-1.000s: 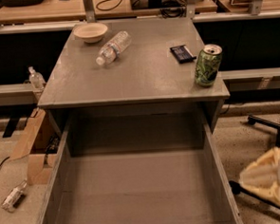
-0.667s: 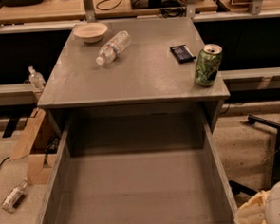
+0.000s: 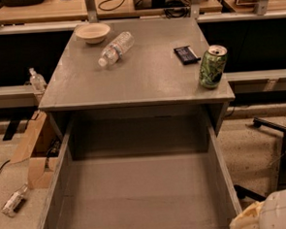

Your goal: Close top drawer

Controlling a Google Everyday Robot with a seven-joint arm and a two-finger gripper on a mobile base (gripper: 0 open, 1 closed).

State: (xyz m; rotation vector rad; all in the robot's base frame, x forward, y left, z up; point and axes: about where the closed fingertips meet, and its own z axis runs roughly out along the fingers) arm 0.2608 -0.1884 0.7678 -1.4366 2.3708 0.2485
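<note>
The top drawer (image 3: 138, 189) is a deep grey wooden box pulled fully out from under the grey cabinet top (image 3: 145, 75). Its inside is empty. Its front and knob are below the lower edge of the view. A white rounded part of my arm (image 3: 280, 212) shows at the bottom right corner, beside the drawer's right wall. The gripper itself is only partly in view.
On the cabinet top lie a cream bowl (image 3: 92, 33), a clear plastic bottle on its side (image 3: 114, 47), a dark snack packet (image 3: 186, 54) and a green can (image 3: 212, 67). A cardboard box (image 3: 36, 152) and a bottle (image 3: 12, 201) are on the floor at left. Chair legs (image 3: 275, 128) are at right.
My arm has dropped lower toward the bottom right corner, so less of it shows. The drawer and the things on top have not moved.
</note>
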